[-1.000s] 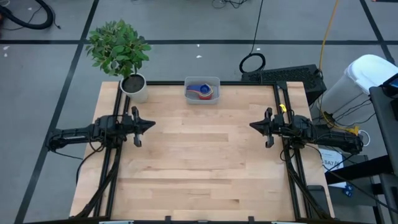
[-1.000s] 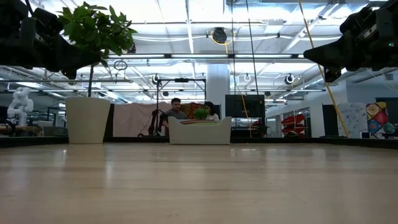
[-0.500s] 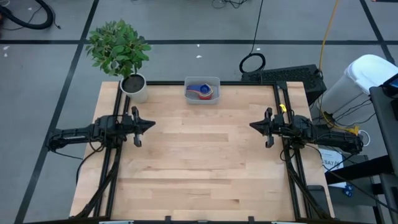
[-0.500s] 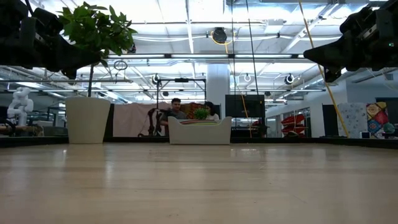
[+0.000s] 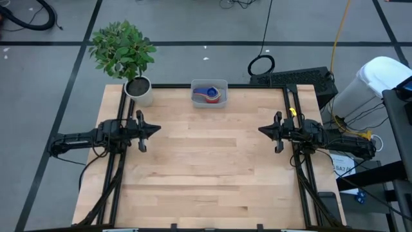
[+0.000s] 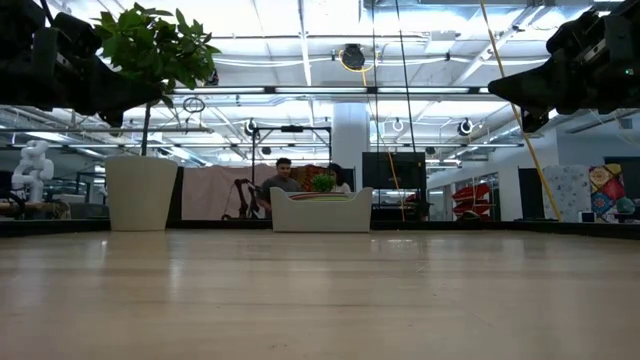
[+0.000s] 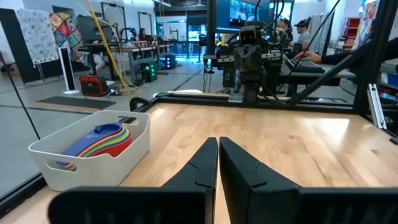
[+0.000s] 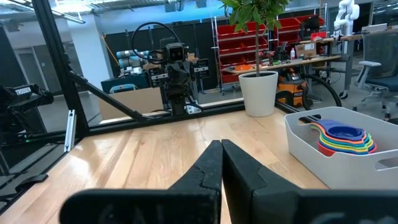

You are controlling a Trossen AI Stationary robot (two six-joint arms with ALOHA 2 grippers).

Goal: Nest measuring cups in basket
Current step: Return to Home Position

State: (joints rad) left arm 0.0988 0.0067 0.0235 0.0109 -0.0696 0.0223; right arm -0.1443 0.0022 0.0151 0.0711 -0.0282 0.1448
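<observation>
Jaws: left gripper, right gripper closed, empty.
Change: arms unmoved.
Table: cups in basket, well aside of both.
Room: person seated.

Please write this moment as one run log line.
measuring cups: nested in basket | basket: far table edge, apart from plant pot | left hand: shut, empty | right hand: shut, empty

Basket sat at far edge of counter, near middle; measuring cups nested inside it. Plant pot stood left of basket, at far left corner, apart from it. Left tool hung over left side, right tool over right side, facing each other, well apart
</observation>
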